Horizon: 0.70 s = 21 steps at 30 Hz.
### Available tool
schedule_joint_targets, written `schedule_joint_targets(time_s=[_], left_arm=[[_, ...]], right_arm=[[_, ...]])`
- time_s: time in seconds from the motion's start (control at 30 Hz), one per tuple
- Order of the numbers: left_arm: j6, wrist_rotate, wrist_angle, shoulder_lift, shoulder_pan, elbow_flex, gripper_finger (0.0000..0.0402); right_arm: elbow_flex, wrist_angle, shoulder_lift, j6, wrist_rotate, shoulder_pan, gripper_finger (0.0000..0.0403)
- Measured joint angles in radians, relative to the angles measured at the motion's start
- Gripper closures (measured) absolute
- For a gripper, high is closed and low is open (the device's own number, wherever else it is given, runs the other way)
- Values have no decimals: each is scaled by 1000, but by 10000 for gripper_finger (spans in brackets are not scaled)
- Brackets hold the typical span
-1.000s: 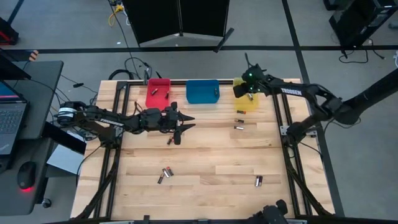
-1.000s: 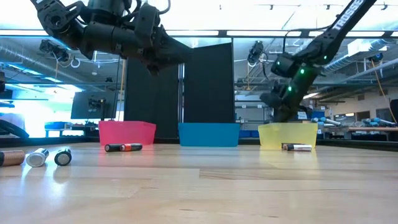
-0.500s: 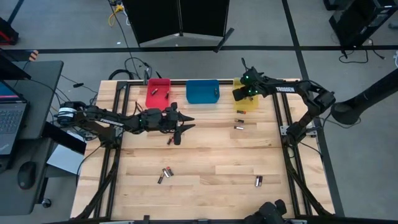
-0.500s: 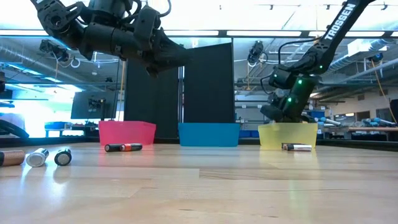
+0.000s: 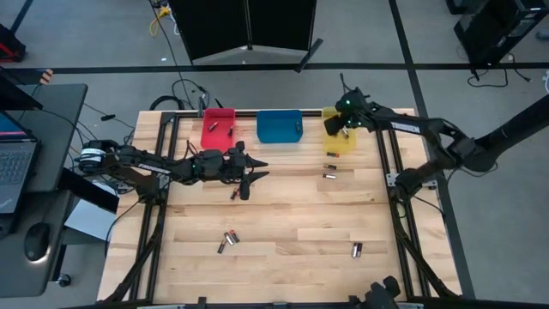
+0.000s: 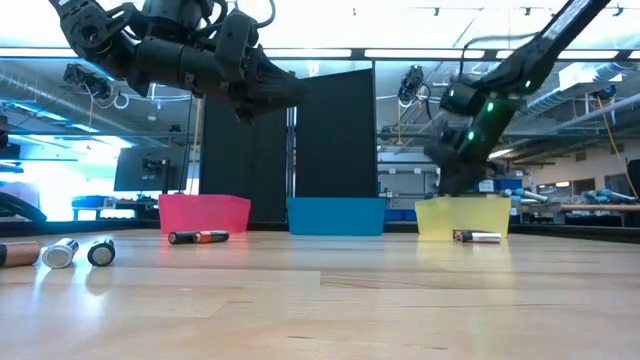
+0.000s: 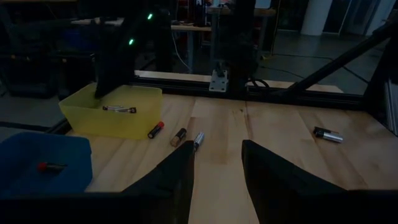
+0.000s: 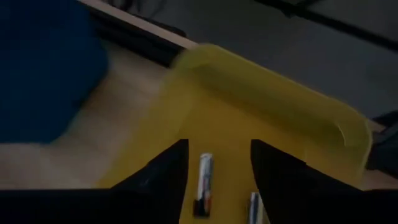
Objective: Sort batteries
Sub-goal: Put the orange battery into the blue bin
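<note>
— What's in the bins?

— Three stand in a row along the far edge of the table [image 5: 292,219]. The yellow bin [image 8: 273,93] holds two batteries [image 8: 203,183], lying side by side on its floor in the right wrist view; the left wrist view shows two cells there too. The blue bin [image 5: 280,126] has one small cell with a red end [image 7: 50,167]. The red bin [image 5: 218,129] has two small dark cells inside [image 5: 212,127].

— And the right gripper?

— The right gripper [image 8: 214,171] hangs over the yellow bin, fingers spread apart with nothing between them. One of the bin's two cells lies right below the gap, the other just beside one finger.

— The left gripper?

— The left gripper [image 5: 250,172] is held above the table in front of the red bin, its fingers [image 7: 171,180] parted and empty. A battery with an orange band [image 5: 234,194] lies on the wood just beside it, on the near side.

— Loose cells elsewhere?

— Three in front of the yellow bin [image 7: 178,137], close together — one red-tipped, one brownish, one silvery. Three lie near the table's near left [image 5: 226,241], touching or almost so, and a pair near the right [image 5: 357,250]. In the low view, a dark and orange cell [image 6: 198,237] lies before the red bin, and three more [image 6: 60,253] sit at the left edge.
</note>
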Motion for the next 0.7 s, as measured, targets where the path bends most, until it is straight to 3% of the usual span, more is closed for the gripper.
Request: schedule_joint_targets(time_s=[0.13, 0.37, 0.57, 0.7], left_arm=[[0, 0, 0, 0, 0, 0, 259], [0, 0, -6, 0, 0, 0, 259], [0, -2, -8, 0, 0, 0, 259], [0, -4, -7, 0, 0, 0, 259]], right_arm=[[0, -140, -134, -61, -6, 44, 253], [-46, -284, -370, -84, -7, 206, 387], [-147, -246, -469, 45, 1, 368, 375], [-202, -167, -480, 90, 45, 459, 388]])
